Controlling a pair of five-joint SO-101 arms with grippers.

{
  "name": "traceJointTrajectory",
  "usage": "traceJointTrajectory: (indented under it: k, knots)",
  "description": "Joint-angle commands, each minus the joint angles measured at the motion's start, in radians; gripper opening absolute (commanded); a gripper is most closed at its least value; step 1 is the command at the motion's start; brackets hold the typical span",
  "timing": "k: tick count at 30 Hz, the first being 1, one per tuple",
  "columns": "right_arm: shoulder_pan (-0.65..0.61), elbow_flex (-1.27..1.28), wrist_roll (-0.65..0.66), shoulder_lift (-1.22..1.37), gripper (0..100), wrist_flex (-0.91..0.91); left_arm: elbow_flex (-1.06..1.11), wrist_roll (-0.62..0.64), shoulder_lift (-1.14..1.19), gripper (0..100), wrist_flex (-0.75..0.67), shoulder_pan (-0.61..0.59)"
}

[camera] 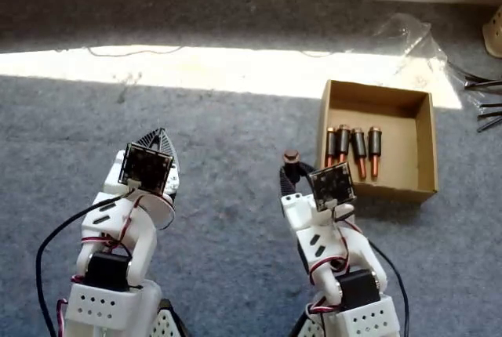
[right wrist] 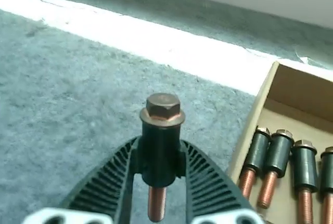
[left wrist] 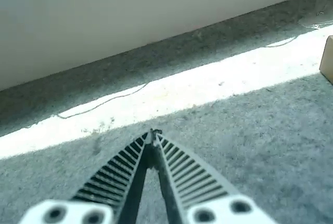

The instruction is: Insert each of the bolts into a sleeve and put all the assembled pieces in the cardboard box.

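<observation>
My right gripper is shut on a black sleeve with a copper bolt through it, held upright over the grey carpet just left of the cardboard box. From above, the bolt head shows at the tip of the right gripper. Several assembled bolt-and-sleeve pieces lie side by side in the box, also seen as assembled pieces from the right wrist. My left gripper is shut with nothing in it, over bare carpet on the left.
A clear plastic bag lies beyond the box. Dark tools rest at the right edge. A sunlit strip crosses the carpet ahead of both arms, with a thin cable along it.
</observation>
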Motion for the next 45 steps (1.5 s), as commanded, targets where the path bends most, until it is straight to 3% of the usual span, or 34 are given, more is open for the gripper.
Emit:
traceJointTrajectory:
  k: [1, 6, 13, 16, 22, 26, 38, 45]
  knots:
    - [0.048, -0.038, 0.006, -0.007, 0.5, 0.019, -0.005, 0.094, -0.013, 1, 0.008, -0.087]
    - [0.093, -0.044, 0.008, -0.008, 0.5, 0.035, -0.005, 0.275, -0.013, 1, 0.032, -0.225]
    - [0.131, -0.073, 0.041, -0.008, 0.5, 0.039, -0.002, 0.342, -0.177, 1, 0.129, -0.239]
    - [0.151, -0.099, 0.094, -0.007, 0.5, 0.041, -0.018, 0.338, -0.283, 1, 0.219, -0.234]
    - [0.226, -0.136, 0.097, -0.007, 0.5, 0.041, -0.019, 0.339, -0.237, 1, 0.224, -0.225]
    - [0.308, -0.183, 0.098, -0.005, 0.5, 0.041, -0.018, 0.338, -0.246, 1, 0.235, -0.154]
    - [0.433, -0.280, 0.184, 0.010, 0.6, 0.041, -0.107, 0.336, -0.246, 1, 0.534, -0.114]
    - [0.449, -0.467, 0.183, 0.352, 0.6, 0.079, -0.101, 0.336, -0.246, 1, 0.687, -0.116]
